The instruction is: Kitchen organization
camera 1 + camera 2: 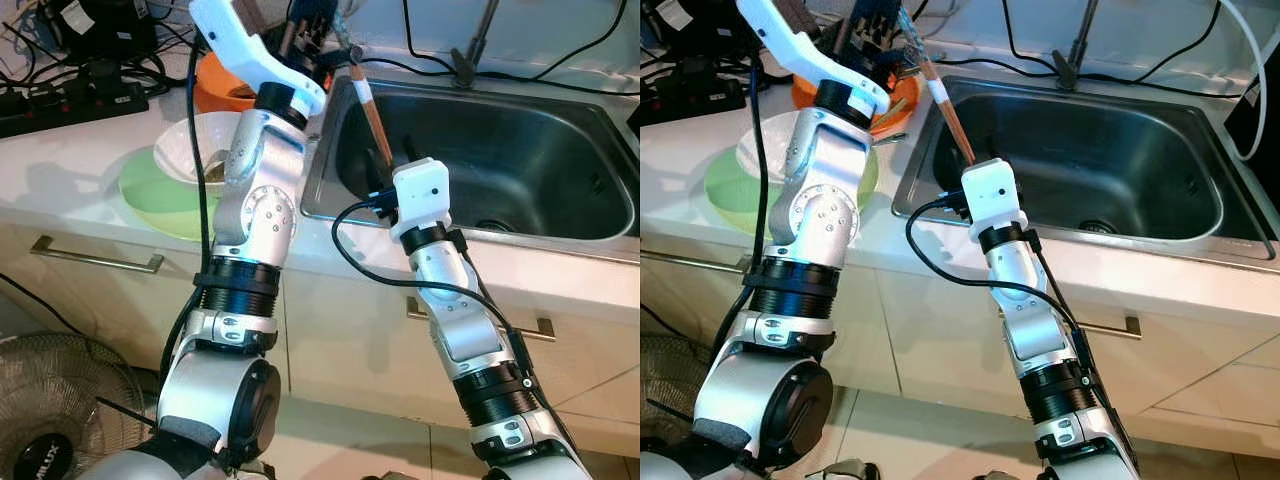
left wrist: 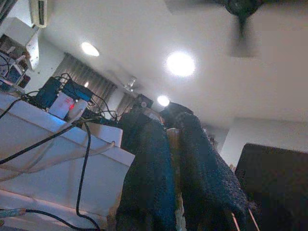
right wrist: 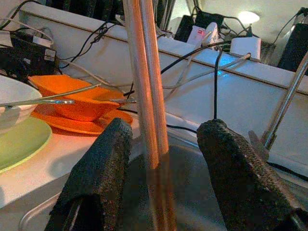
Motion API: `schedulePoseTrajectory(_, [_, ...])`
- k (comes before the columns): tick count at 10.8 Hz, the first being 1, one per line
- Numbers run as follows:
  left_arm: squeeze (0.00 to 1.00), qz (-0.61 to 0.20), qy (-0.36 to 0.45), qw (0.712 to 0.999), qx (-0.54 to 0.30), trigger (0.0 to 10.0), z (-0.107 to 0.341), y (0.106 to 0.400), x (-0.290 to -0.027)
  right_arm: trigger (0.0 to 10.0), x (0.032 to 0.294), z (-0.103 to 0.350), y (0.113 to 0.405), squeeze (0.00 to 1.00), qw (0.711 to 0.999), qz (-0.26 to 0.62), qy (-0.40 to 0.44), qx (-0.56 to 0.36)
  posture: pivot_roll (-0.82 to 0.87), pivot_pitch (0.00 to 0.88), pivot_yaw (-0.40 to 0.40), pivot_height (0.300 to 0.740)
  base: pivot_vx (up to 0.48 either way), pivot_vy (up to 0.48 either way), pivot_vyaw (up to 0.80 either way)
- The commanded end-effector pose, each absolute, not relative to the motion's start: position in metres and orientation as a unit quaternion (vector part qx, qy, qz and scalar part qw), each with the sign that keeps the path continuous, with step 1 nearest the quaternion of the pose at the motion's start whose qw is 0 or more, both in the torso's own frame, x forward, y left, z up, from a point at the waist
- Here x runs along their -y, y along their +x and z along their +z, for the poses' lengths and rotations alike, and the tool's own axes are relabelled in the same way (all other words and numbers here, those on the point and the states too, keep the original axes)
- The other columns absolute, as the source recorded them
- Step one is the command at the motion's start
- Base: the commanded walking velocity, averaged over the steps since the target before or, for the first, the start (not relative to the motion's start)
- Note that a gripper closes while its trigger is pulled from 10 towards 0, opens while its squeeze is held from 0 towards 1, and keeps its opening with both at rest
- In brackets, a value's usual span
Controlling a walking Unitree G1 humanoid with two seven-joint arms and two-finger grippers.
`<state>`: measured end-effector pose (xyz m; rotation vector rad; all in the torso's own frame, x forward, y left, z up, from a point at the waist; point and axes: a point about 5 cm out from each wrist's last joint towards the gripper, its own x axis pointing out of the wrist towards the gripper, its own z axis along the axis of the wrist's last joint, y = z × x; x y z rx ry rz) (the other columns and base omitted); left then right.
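Now, left gripper [image 2: 175,168]: pinching wooden chopsticks [image 1: 368,105], slanting into sink.
Right gripper [image 3: 166,168]: spread wide, chopsticks between, untouched.
Sink [image 1: 560,140]: steel basin, roomy.

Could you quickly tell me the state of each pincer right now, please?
Left pincer: closed on the chopsticks.
Right pincer: open, straddling the chopsticks over the sink.

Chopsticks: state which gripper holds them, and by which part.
The left gripper clamps the chopsticks near their top end. The right gripper is open around their lower part, not gripping.
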<state>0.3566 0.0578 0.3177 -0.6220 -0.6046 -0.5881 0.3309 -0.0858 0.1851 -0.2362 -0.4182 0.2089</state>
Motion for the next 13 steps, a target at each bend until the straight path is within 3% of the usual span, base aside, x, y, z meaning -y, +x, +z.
schedulePoseTrajectory(1, [0.00, -0.292, -0.295, 0.868, 0.273, 10.0, 0.3090, 0.3549, -0.0482, 10.0, 0.0883, 0.1950, 0.3322, 0.00, 0.965, 0.097, -0.111, 0.217, 0.05, 0.061, 0.001, 0.740, 0.000, 0.000, 0.00])
schedulePoseTrajectory(2, [0.00, -0.293, -0.294, 0.868, 0.272, 10.0, 0.3082, 0.3546, -0.0479, 0.1, 0.0886, 0.1950, 0.3324, 0.00, 0.965, 0.096, -0.112, 0.217, 0.05, 0.060, 0.001, 0.740, 0.000, 0.000, 0.00])
schedulePoseTrajectory(12, [0.00, -0.314, -0.305, 0.862, 0.256, 10.0, 0.3054, 0.3511, -0.0405, 0.0, 0.0873, 0.1882, 0.3338, 0.00, 0.969, 0.098, -0.115, 0.198, 0.06, 0.053, -0.002, 0.740, 0.000, 0.000, 0.00])
schedulePoseTrajectory(13, [0.35, -0.318, -0.302, 0.863, 0.251, 10.0, 0.3046, 0.3509, -0.0393, 0.0, 0.0879, 0.1881, 0.3340, 0.00, 0.969, 0.097, -0.114, 0.197, 0.06, 0.054, -0.002, 0.740, 0.000, 0.000, 0.00])
